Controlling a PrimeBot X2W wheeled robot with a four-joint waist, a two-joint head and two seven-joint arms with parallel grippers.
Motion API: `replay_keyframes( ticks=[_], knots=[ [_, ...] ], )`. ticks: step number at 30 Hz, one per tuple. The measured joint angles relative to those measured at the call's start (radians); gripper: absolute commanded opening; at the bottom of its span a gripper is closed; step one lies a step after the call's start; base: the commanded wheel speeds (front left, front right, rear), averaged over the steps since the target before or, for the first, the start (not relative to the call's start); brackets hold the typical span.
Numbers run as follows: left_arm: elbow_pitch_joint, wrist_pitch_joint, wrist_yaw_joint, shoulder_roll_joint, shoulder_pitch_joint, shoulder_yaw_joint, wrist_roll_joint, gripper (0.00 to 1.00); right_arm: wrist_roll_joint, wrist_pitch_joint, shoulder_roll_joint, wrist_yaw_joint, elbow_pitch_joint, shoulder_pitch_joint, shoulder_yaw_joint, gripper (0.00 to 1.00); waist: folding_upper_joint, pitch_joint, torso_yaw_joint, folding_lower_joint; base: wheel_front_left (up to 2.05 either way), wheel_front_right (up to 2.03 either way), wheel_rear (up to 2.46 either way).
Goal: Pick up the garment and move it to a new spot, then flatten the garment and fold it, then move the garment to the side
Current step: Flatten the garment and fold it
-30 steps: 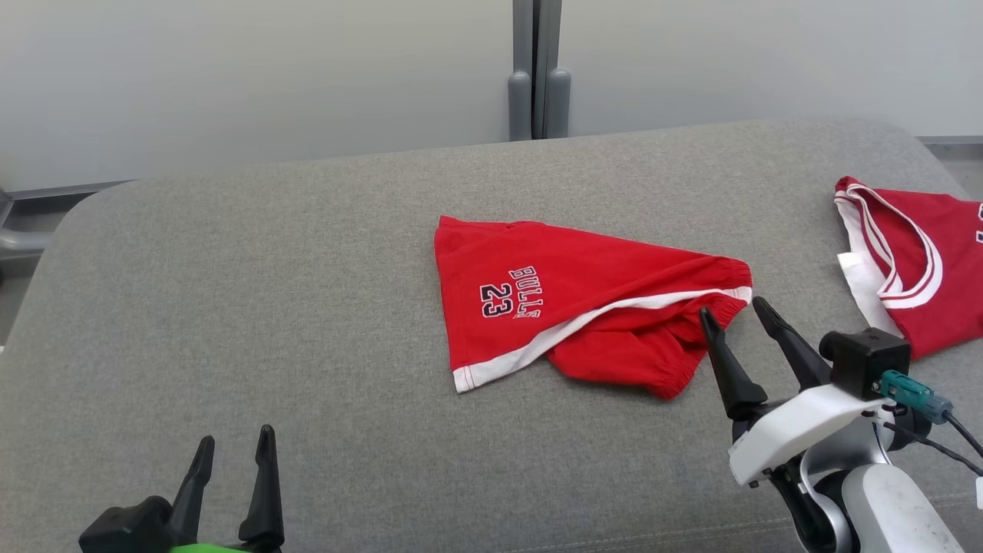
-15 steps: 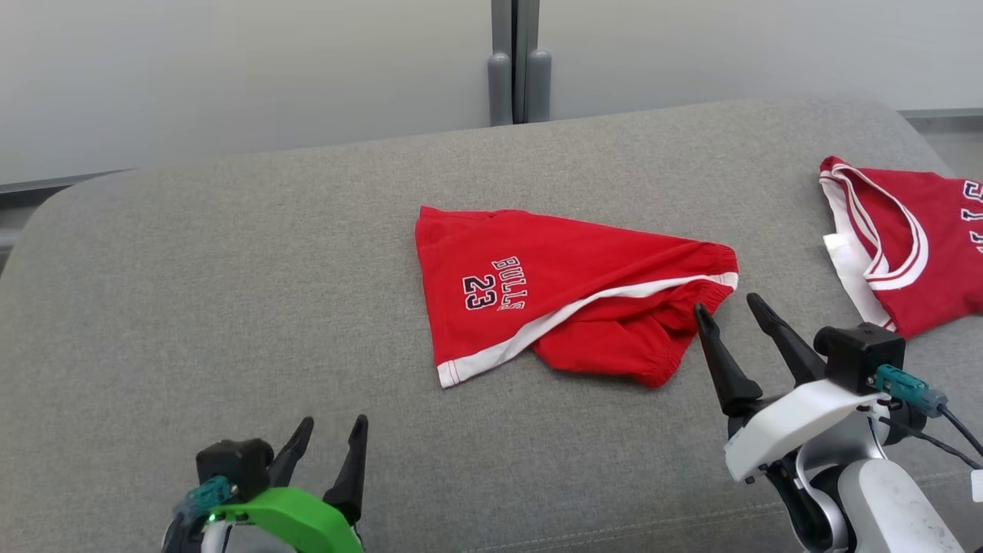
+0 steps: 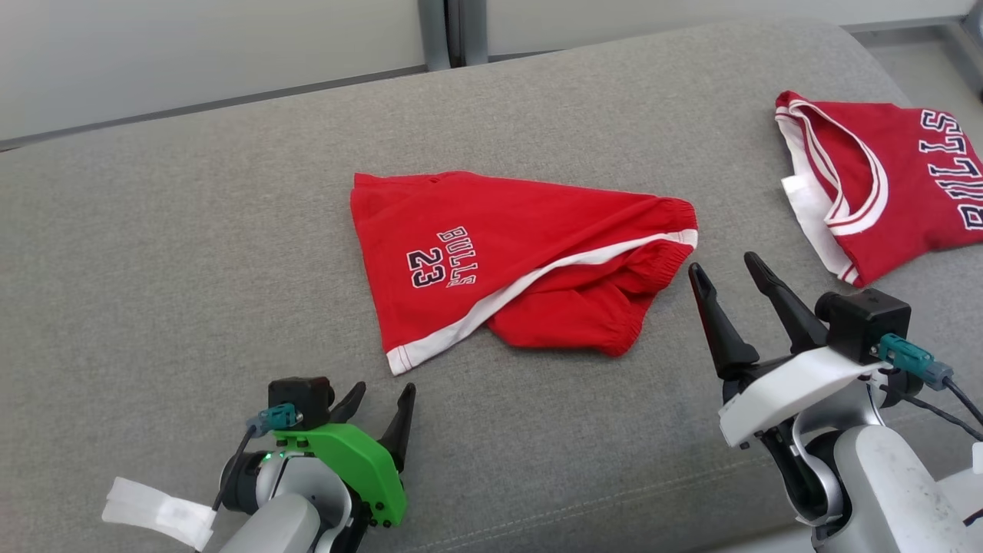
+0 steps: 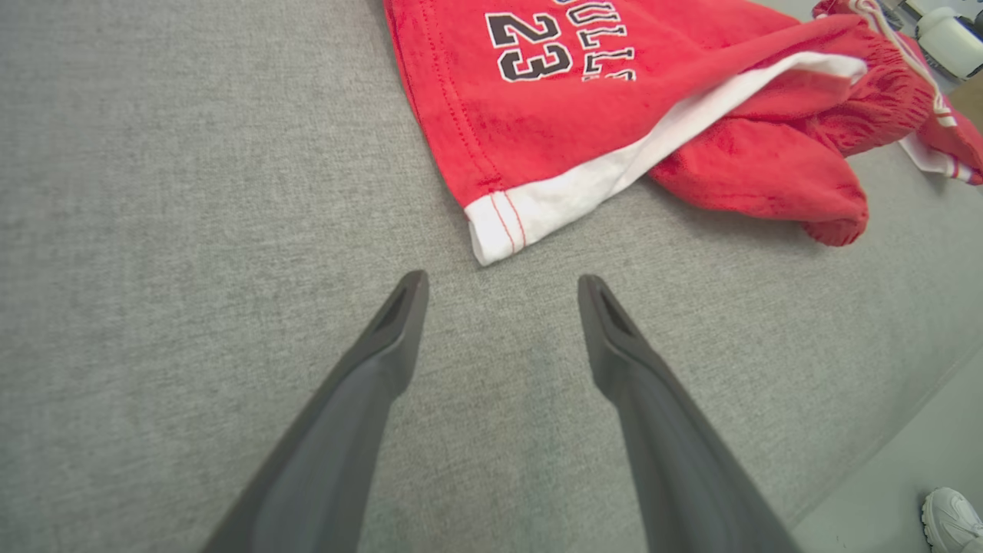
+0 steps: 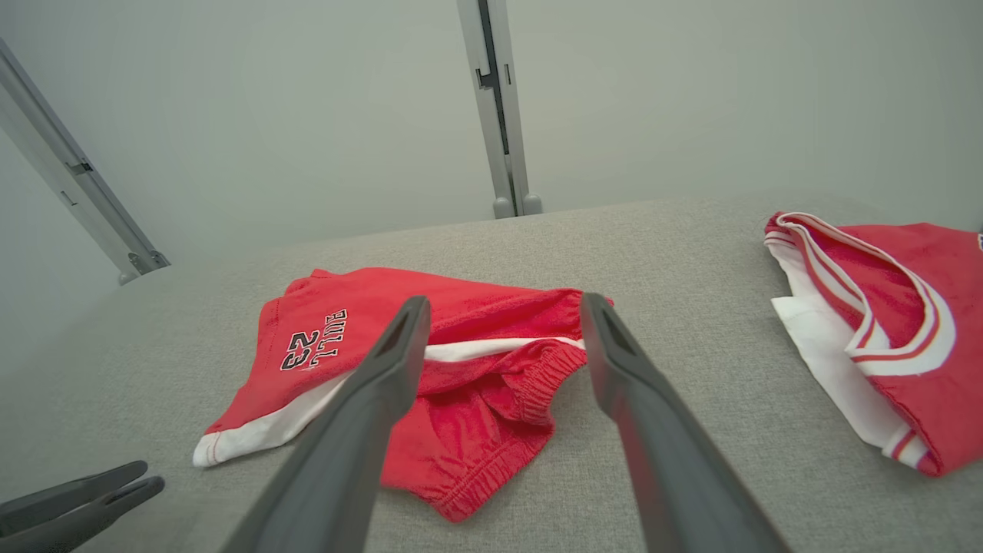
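I see the shorts (image 3: 499,261) lying near the middle of the grey cushion (image 3: 192,269), red, with the print "BULLS 23" facing up. They are not flat: one leg is spread out on the left side, with its white hem (image 3: 430,349) running along the near edge, and the rest is bunched and partly tucked under it on the right, where the elastic waistband (image 3: 664,261) ends. My left gripper (image 3: 384,390) is on the near side of the shorts, close to the corner of the hem. Its two fingers are spread wide and nothing is between them. In the left wrist view this white corner lies just beyond the gap between the fingertips, near them but apart from them. My right gripper (image 3: 722,263) stands just beside the waistband end, on its right, also with the fingers spread wide and empty, and it does not touch the cloth. In the right wrist view the bunched end of the shorts shows behind and between the two fingers. How high this gripper is above the cushion I cannot tell. A red jersey (image 3: 883,184) with white trim lies at the far right of the cushion, well apart from the shorts
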Motion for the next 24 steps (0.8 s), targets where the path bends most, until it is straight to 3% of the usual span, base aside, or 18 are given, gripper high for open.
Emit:
replay_keyframes(
  ticks=[12,24],
  knots=[
    [0.198,-0.083,-0.049,-0.050,-0.100,0.007,0.005,1.00,0.003,-0.022,0.001,0.000,0.012,-0.018,-0.004,1.00,0.0000,0.072,-0.079,0.0000,0.00,0.00,0.00],
    [0.180,-0.166,-0.047,-0.063,-0.113,-0.012,0.048,1.00,0.003,-0.033,0.008,0.000,0.020,-0.017,-0.019,1.00,0.0000,0.080,-0.073,0.0000,0.00,0.00,0.00]
  ],
)
